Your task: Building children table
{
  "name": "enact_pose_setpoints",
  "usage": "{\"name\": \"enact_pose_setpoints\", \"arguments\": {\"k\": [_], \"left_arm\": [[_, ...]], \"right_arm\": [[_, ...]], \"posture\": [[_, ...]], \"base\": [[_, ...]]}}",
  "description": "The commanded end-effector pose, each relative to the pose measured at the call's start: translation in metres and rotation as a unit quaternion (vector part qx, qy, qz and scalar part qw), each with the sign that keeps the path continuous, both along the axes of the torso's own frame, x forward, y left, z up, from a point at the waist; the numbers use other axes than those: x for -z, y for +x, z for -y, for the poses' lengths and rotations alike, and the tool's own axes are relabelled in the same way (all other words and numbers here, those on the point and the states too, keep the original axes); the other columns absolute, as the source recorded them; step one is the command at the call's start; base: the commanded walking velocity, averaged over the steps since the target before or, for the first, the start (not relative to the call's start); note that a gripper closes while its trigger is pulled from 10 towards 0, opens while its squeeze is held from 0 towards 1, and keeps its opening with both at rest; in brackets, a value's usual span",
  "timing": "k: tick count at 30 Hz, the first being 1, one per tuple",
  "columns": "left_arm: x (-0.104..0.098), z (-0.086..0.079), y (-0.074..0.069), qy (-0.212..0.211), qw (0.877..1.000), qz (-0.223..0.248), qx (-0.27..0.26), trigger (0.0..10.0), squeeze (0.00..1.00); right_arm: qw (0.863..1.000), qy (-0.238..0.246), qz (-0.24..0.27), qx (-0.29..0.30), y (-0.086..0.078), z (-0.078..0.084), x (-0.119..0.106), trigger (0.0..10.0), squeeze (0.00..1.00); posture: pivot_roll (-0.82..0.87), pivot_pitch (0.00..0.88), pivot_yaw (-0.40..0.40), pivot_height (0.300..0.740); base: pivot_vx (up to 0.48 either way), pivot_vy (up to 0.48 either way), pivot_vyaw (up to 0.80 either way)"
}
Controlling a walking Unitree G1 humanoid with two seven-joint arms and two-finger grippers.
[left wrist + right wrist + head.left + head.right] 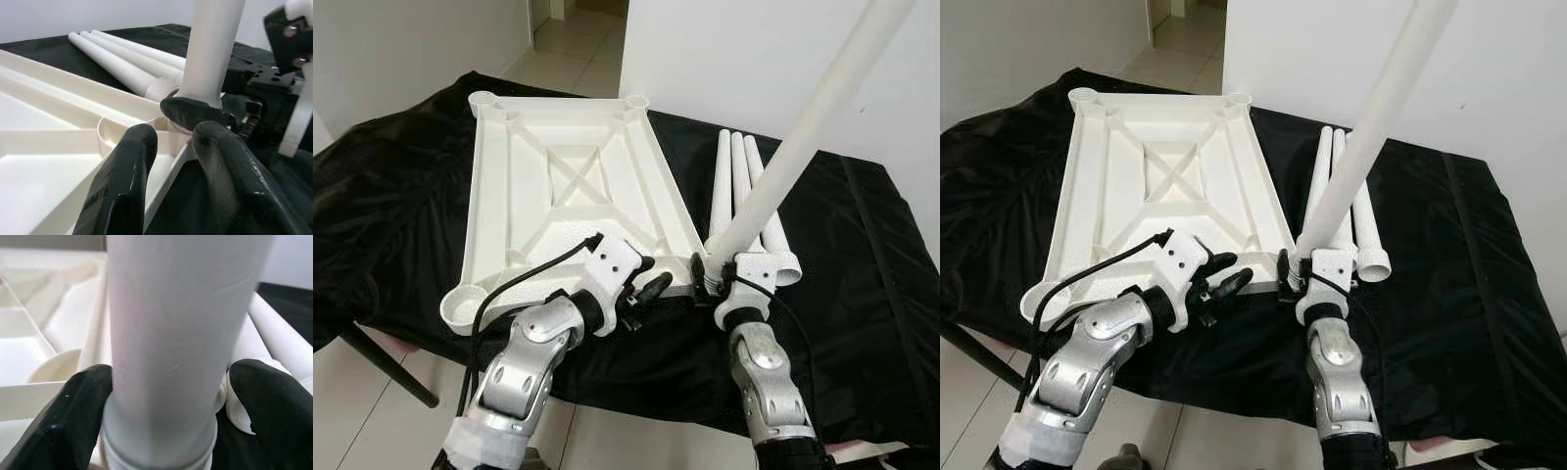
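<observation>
Lying upside down on a black cloth (pixel 862 294), the white tabletop (pixel 568 186) showed its ribbed underside and a round socket at each corner; no brand, label or writing could be read on it or on any other part. The right gripper (pixel 717 277) was closed around a white leg (pixel 808 127), its black fingers (pixel 73 416) pressed against both sides of the tube just above the threaded end, and the leg stood tilted up and away to the right with its foot at the near right corner socket (pixel 122 132) (whether it had seated there could not be told). The left gripper (pixel 646 286) hovered just beside that same corner, over the tabletop's near edge, its fingers (pixel 122 176) slightly parted and holding nothing. Three more legs (pixel 736 191) lay side by side on the cloth, close along the tabletop's right edge. To the right of them the cloth lay bare up to the table's edge, near a white wall (pixel 724 59). The tabletop's near left corner (pixel 465 308) reached the front edge of the cloth, with tiled floor (pixel 362 401) below.
</observation>
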State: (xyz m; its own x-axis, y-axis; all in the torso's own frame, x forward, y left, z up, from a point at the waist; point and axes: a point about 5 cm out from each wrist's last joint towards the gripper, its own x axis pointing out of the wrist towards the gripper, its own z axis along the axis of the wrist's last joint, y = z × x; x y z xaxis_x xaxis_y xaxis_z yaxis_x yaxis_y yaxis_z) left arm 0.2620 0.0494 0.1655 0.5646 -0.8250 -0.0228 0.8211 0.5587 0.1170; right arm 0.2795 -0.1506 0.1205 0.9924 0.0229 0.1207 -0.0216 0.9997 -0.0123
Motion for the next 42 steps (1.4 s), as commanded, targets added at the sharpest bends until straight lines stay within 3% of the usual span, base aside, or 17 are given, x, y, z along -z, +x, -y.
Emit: {"name": "enact_pose_setpoints", "arguments": {"k": [1,6,14,19,24,28,32,34,35,36,42], "left_arm": [[0.0,-0.006,0.009,-0.004,0.995,0.011,-0.103,10.0,0.0],[0.001,-0.006,0.01,-0.004,0.995,0.012,-0.103,10.0,0.0],[0.001,-0.006,0.01,-0.007,0.995,0.012,-0.103,10.0,0.0],[0.001,-0.007,0.01,-0.007,0.995,0.012,-0.101,10.0,0.0],[0.001,-0.006,0.01,-0.005,0.995,0.013,-0.096,10.0,0.0],[0.001,-0.004,0.011,-0.007,0.996,0.014,-0.093,10.0,0.0],[0.0,-0.003,0.013,-0.007,0.996,0.017,-0.09,10.0,0.0],[-0.002,-0.003,0.015,-0.007,0.996,0.02,-0.089,10.0,0.0],[-0.002,-0.003,0.015,-0.007,0.996,0.02,-0.089,10.0,0.0],[-0.002,-0.003,0.016,-0.007,0.996,0.022,-0.089,10.0,0.0],[-0.004,-0.003,0.018,-0.009,0.995,0.026,-0.093,10.0,0.0]], "right_arm": [[1.0,0.001,0.015,-0.005,-0.005,0.005,-0.003,10.0,0.0],[0.999,-0.002,0.024,-0.023,-0.012,0.005,-0.004,10.0,0.0],[0.996,-0.056,0.044,-0.06,-0.034,0.01,0.0,10.0,0.0],[0.995,-0.064,0.021,-0.067,-0.046,0.016,0.009,10.0,0.0],[0.998,-0.057,-0.007,0.003,-0.057,0.041,0.02,10.0,0.0],[0.997,-0.063,-0.013,0.037,-0.057,0.048,0.024,10.0,0.0],[0.997,-0.022,-0.016,0.068,-0.052,0.056,0.023,10.0,0.0],[0.996,0.038,-0.02,0.082,-0.042,0.058,0.021,10.0,0.0],[0.996,0.038,-0.02,0.082,-0.042,0.058,0.021,10.0,0.0],[0.993,0.079,-0.025,0.087,-0.035,0.058,0.022,10.0,0.0],[0.985,0.141,-0.032,0.094,-0.02,0.058,0.023,10.0,0.0]], "posture": [[0.13,0.036,-0.077,0.74],[0.13,0.036,-0.077,0.74],[0.12,0.043,-0.072,0.74],[0.12,0.045,-0.069,0.74],[0.1,0.038,-0.059,0.74],[0.1,0.035,-0.056,0.74],[0.09,0.025,-0.05,0.74],[0.09,0.017,-0.051,0.74],[0.09,0.017,-0.051,0.74],[0.09,0.012,-0.052,0.74],[0.11,0.004,-0.055,0.74]], "base": [[0.0,0.0,0.0],[0.0,0.0,0.0],[0.0,0.0,0.0],[0.0,0.0,0.0],[0.0,0.0,0.0],[0.0,0.0,0.0],[0.0,0.0,0.0],[0.0,0.0,0.0],[0.0,0.0,0.0],[0.0,0.0,0.0],[0.0,0.0,0.0]]}}
